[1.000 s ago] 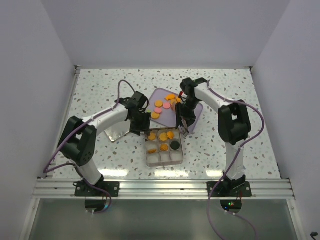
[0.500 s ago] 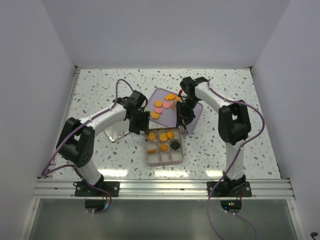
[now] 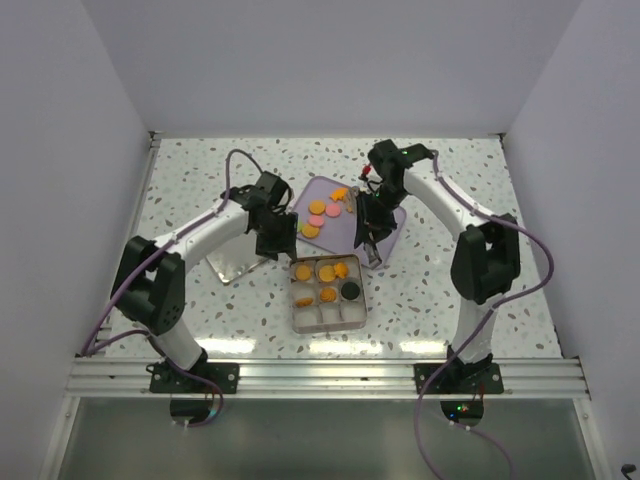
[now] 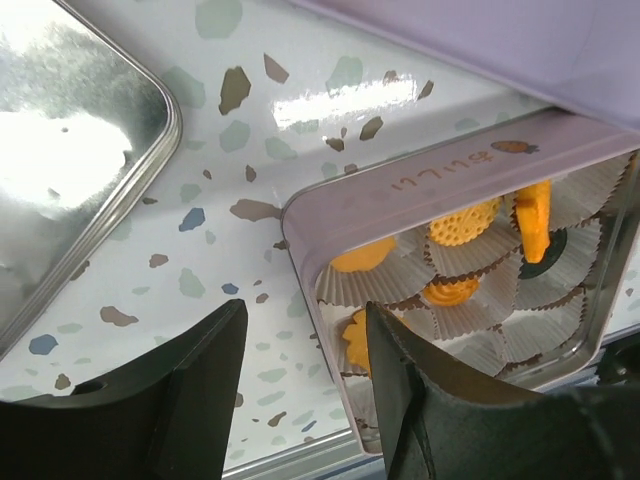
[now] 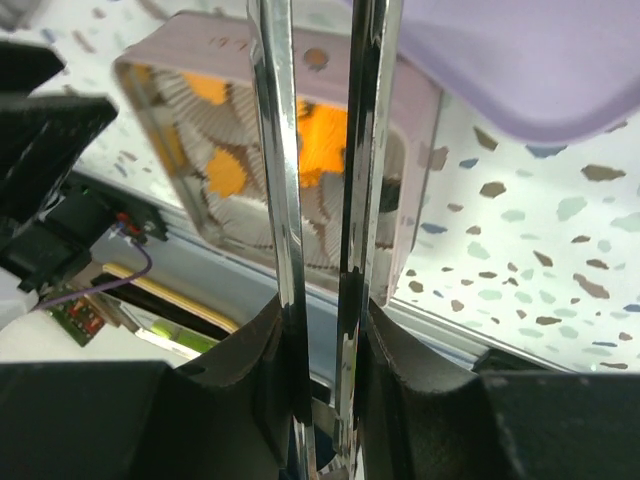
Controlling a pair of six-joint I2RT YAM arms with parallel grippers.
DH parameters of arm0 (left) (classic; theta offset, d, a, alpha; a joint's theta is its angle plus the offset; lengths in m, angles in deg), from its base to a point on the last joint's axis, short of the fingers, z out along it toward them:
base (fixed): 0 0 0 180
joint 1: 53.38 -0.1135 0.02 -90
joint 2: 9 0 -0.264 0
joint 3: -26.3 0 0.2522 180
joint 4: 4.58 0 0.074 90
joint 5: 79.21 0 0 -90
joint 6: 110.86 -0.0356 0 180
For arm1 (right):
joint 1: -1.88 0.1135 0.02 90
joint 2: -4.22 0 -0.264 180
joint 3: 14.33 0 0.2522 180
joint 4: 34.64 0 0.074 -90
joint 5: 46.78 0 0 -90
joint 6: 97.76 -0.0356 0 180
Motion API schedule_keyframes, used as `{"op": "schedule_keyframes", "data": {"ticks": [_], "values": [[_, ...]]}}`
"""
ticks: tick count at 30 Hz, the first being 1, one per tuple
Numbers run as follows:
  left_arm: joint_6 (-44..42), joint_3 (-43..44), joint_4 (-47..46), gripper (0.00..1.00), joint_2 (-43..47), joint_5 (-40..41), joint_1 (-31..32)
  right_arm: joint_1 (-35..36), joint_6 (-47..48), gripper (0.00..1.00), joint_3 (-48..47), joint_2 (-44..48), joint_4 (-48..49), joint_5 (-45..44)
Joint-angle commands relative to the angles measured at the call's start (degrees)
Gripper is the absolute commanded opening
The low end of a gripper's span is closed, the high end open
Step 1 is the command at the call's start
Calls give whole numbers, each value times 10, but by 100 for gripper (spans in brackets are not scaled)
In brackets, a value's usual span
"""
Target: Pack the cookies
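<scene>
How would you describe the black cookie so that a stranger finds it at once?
Find the square divided tin on the near side of the lilac tray. The black cookie lies in its middle row, right-hand compartment. It is the only dark disc; its neighbours are orange.
</scene>
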Motion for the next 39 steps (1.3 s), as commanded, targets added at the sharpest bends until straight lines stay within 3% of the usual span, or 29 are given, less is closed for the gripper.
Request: {"op": "schedule_keyframes", "data": {"ticks": [1,5,13,20,31,39], "values": [[-16,41,15,57,24,15,-14,3,5,13,7,75,-24,37],[-16,62,22,58,26,33,-32,20,9,11,42,124,-27,61],[-18,118,35,66,24,76,-93,187,-15,11,193,237,-16,29],[-11,171,15,66,8,71,-123,252,-80,13,283,329,12,26],[-7,214,1,65,-27,65,-139,379,-148,12,330,324,64,16],[5,176,-23,64,1,41,-144,405,-155,18,335,284,94,15]]}}
